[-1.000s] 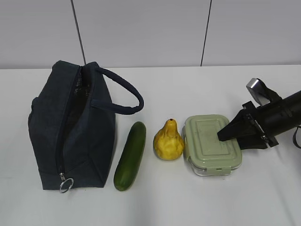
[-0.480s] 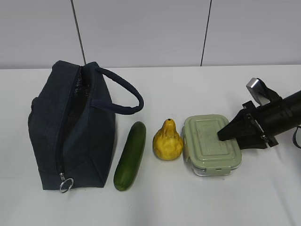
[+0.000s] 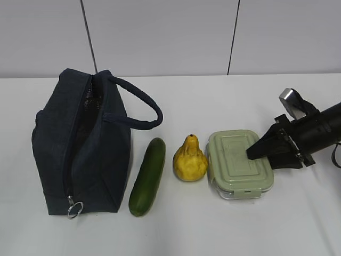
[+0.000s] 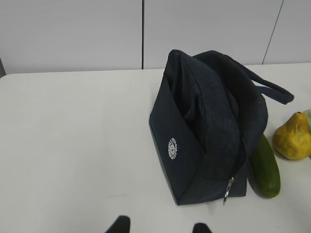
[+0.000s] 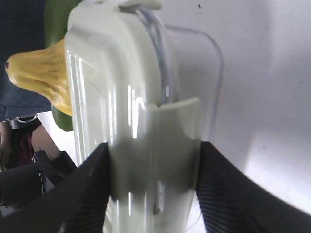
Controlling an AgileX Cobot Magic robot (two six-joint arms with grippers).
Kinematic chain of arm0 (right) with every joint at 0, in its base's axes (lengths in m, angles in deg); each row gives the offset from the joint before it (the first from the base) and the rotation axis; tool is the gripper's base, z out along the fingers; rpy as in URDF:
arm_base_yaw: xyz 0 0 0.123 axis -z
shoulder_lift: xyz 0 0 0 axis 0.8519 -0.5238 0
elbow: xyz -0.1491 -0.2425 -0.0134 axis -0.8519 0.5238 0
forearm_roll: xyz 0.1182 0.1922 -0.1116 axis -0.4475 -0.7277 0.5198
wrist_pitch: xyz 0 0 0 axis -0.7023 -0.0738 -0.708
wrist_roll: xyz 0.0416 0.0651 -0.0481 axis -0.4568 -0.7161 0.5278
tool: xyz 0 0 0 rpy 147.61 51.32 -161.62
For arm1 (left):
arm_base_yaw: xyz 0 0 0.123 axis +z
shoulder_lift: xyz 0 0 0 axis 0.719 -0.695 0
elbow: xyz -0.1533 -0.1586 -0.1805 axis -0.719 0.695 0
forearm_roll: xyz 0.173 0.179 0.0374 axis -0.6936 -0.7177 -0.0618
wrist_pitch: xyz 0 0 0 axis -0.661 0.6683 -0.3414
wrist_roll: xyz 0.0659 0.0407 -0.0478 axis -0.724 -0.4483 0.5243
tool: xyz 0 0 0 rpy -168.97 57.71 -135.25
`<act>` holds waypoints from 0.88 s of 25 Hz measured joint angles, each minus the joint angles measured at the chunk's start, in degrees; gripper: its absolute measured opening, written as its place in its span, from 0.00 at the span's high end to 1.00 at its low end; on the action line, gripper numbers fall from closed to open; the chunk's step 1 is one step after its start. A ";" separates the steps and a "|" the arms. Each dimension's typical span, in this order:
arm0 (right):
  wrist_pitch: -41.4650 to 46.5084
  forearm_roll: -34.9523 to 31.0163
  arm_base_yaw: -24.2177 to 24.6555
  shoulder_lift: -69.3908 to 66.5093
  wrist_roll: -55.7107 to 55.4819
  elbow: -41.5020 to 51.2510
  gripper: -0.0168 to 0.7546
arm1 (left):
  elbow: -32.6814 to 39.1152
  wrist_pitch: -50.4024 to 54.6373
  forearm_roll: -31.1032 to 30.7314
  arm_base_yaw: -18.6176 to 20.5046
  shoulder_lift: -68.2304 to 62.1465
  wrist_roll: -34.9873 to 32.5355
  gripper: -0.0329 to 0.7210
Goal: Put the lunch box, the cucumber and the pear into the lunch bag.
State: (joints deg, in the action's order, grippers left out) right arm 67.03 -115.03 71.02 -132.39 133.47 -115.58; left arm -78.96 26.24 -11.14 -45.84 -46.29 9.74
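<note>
On the counter [image 3: 213, 234]: I see four things in a row, bag at the left.
Lunch bag [image 3: 80, 149]: it stands upright, its top gapes a little, handle loops toward the cucumber.
Cucumber [image 3: 147, 176]: it lies just beside the bag's right side.
Pear [image 3: 190, 160]: upright, between the cucumber and the lunch box, very near the box edge.
Lunch box [image 3: 240, 164]: it sits flat near the right edge, lid on.
Right claw [image 5: 153, 194]: my fingers [image 5: 77, 194] press both sides of the box, gripping it.
Left claw [image 4: 158, 227]: partly spread, holding nothing, high before the bag.
Open room: bare counter lies left of the bag and in front of the row.
</note>
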 joint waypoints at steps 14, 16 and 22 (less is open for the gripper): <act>0.00 0.00 0.00 0.00 0.00 0.00 0.46 | 0.00 -0.06 2.56 0.00 0.00 0.00 0.64; 0.03 0.22 0.00 0.00 0.00 0.00 0.47 | 0.00 -0.11 2.85 0.00 0.00 0.00 0.64; 0.25 0.48 0.00 0.00 0.00 0.00 0.47 | 0.00 -0.43 4.18 0.00 -0.38 0.00 0.64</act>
State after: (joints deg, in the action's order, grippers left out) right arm 67.28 -114.55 71.02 -132.39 133.47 -115.58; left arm -78.96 25.81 -6.96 -45.84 -46.67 9.74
